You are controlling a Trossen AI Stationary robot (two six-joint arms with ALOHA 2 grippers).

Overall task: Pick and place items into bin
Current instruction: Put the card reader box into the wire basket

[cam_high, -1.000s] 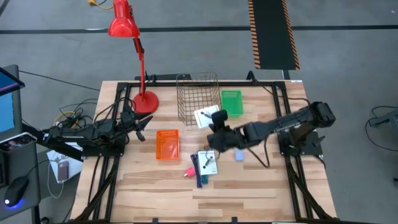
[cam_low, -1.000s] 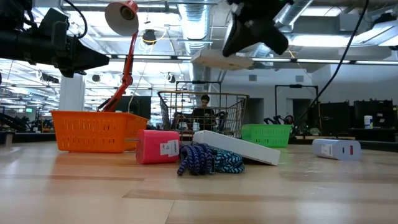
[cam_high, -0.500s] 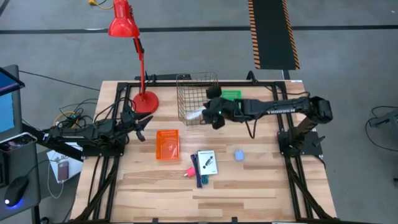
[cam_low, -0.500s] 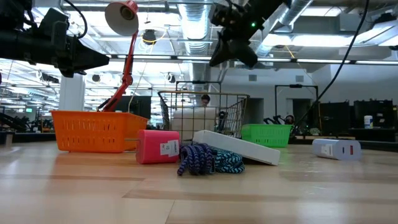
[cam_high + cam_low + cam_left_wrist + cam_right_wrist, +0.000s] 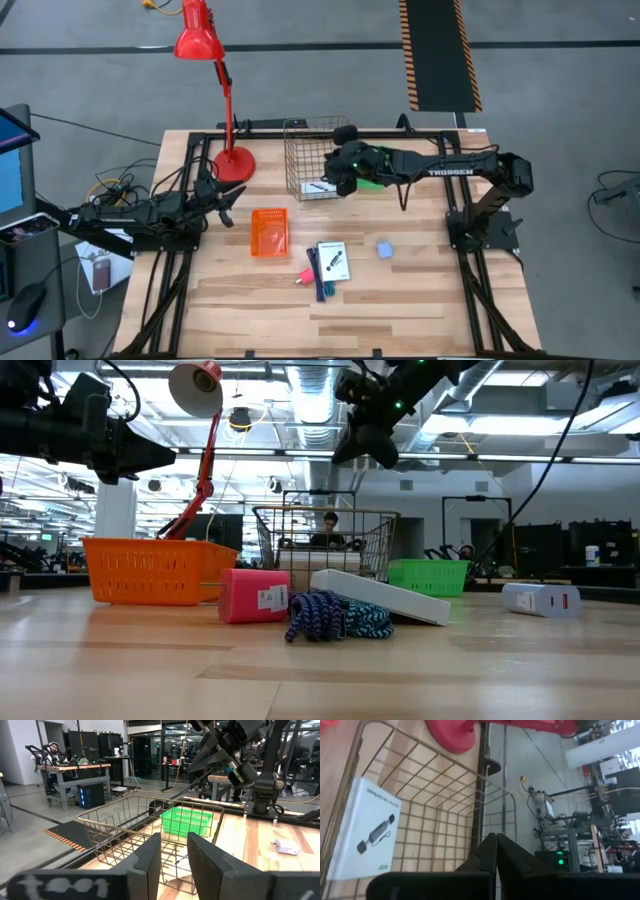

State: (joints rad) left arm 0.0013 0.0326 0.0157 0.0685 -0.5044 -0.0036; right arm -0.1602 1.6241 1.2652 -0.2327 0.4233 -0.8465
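A white box with a black picture lies flat inside the wire basket at the far middle of the table. My right gripper hovers shut above the basket's right side, holding nothing; its fingertips are closed together. A second white box, blue cords or pens, a pink piece and a light-blue piece lie on the table's near middle. My left gripper rests at the left, level, with a small gap between its fingers.
An orange bin stands left of the loose items and a green bin right of the wire basket. A red desk lamp stands at the far left. A person sits in the room beyond the table.
My right gripper has swung from the table's middle toward the far edge, carrying a white box over the wire basket, and has rolled a little. It has let go; the box fell into the basket, first tilted, and now lies flat on its floor.
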